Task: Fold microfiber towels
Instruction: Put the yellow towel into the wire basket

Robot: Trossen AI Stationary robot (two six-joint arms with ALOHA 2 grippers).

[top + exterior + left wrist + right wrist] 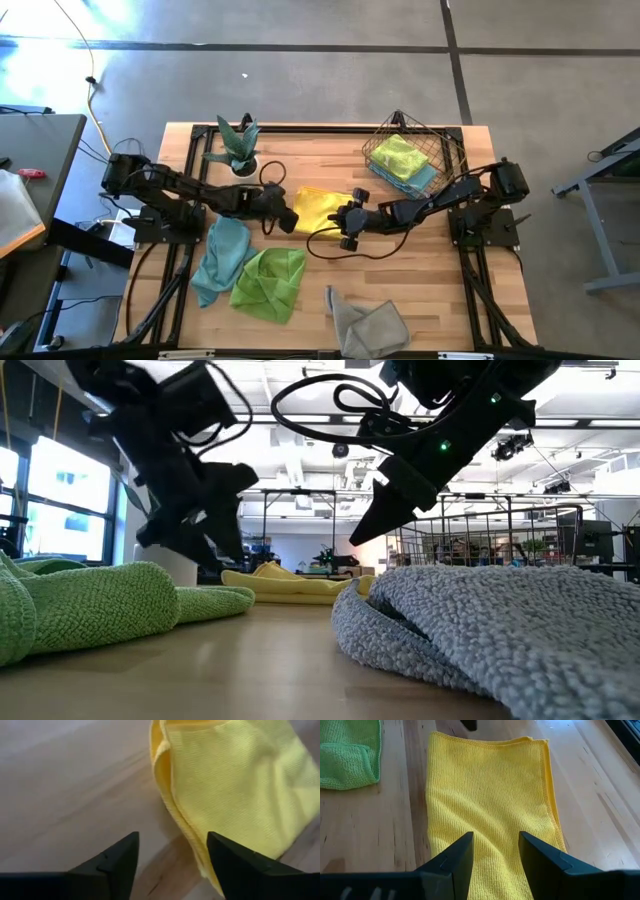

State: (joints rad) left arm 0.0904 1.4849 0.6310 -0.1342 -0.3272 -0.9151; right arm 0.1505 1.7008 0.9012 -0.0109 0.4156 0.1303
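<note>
A yellow towel (pixel 318 208) is lying folded near the middle of the wooden bench (pixel 440 300), with both arms reaching in toward it from opposite sides.

The left gripper (pixel 287 217) is hovering at the towel's left edge; in its wrist view its fingers (pixel 120 862) are standing wide apart with nothing between them, just above the bare wood beside the towel's doubled edge (pixel 172 815).

The right gripper (pixel 343 222) is sitting at the towel's right edge. Its fingers (pixel 455 862) are standing partly open over the yellow cloth (pixel 490 795), and they are not gripping anything.

A teal towel (pixel 222 255) is lying crumpled toward the front left of the bench, touching a lime green towel (pixel 269 282) that is bunched up just to its right. A grey towel (pixel 367 322) is lying loosely folded at the front edge, well apart from the yellow one. In the low view the grey towel (pixel 500 635) is filling the right foreground and the green one (pixel 100 600) the left, with the yellow towel (pixel 290 585) showing flat between them farther back.

A wire basket (pixel 415 155) is standing at the back right corner, holding a green towel (pixel 396 155) on top of a teal one (pixel 420 180). A potted plant (pixel 238 145) is standing at the back left
</note>
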